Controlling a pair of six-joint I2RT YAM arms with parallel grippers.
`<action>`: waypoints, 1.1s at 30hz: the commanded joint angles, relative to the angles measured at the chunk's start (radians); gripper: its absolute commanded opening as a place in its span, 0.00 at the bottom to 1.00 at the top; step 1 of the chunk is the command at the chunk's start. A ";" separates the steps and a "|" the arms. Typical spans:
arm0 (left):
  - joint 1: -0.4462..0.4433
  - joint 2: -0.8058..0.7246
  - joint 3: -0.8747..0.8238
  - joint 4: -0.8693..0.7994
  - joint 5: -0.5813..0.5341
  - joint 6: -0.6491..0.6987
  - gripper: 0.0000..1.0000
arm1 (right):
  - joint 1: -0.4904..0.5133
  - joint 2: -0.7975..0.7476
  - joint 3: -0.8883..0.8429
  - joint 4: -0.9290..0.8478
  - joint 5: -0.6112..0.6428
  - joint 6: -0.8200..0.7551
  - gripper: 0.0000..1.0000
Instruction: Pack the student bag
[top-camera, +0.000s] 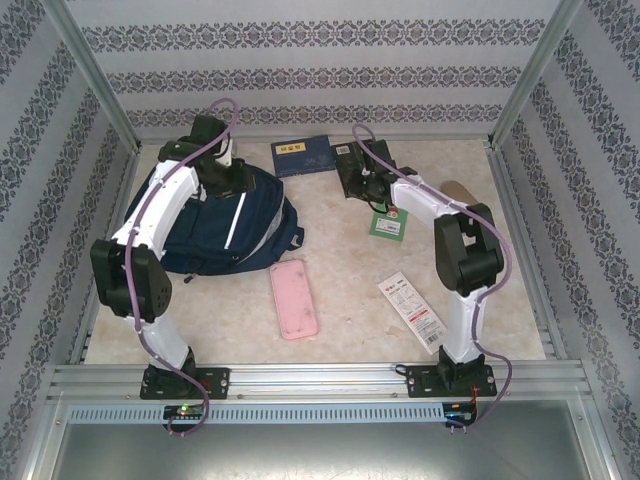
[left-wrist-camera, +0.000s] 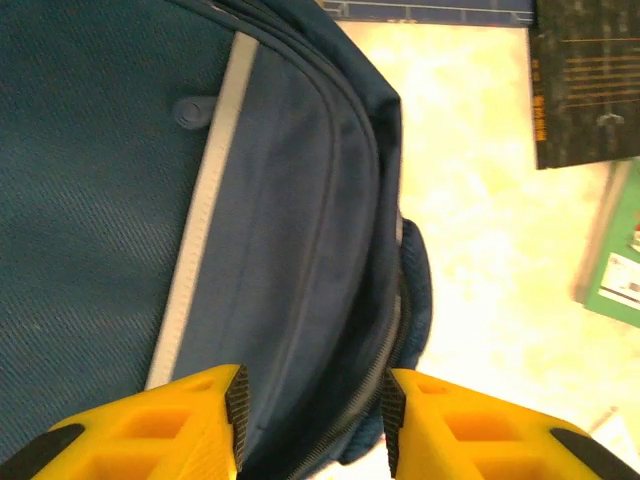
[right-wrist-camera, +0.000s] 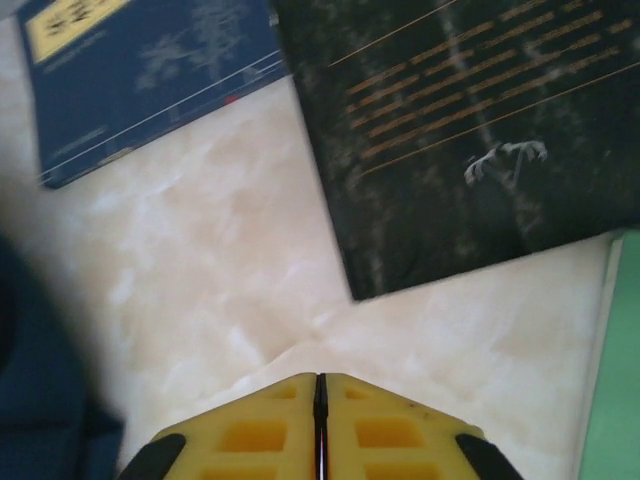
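Surface: pale marbled table inside a metal-framed booth with patterned paper on its walls.
Arms: two, with their bases on the near rail, both bent over toward the far half of the table.
Nearest things: one pink case lies flat left of the middle. One white packet with red print lies to its right, well apart from it.
Student bag: one navy student bag lies on the left side of the table, beyond the pink case, with its white stripe facing up.
Left gripper: the left gripper hangs over the bag's right-hand edge. Its yellow fingers are spread, with the zipped seam lying between them. Whether the pads touch the fabric cannot be told.
Green booklet: one green booklet lies right of the middle, under the right forearm.
Right gripper: the right gripper has its jaws pressed together with nothing between them, above bare table near the dark book's corner.
Far books: two. One dark book has gold lines of print, and one blue book carries a yellow label. They lie side by side with their edges touching.
Top view gives: the whole layout, including the pink case and the packet.
Left wrist view gives: the bag's weave, a round stud beside the stripe, and the zip.
Right wrist view gives: a small pale figure printed on the dark book's cover.
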 joint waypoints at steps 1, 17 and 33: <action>0.004 -0.075 -0.059 0.079 0.100 -0.084 0.43 | -0.012 0.104 0.159 -0.126 0.096 -0.060 0.00; -0.080 -0.148 -0.228 0.214 0.147 -0.201 0.43 | -0.046 0.390 0.432 -0.368 0.076 -0.077 0.00; -0.222 0.050 -0.209 0.395 0.147 -0.354 0.43 | 0.159 0.083 -0.053 -0.234 -0.012 0.058 0.00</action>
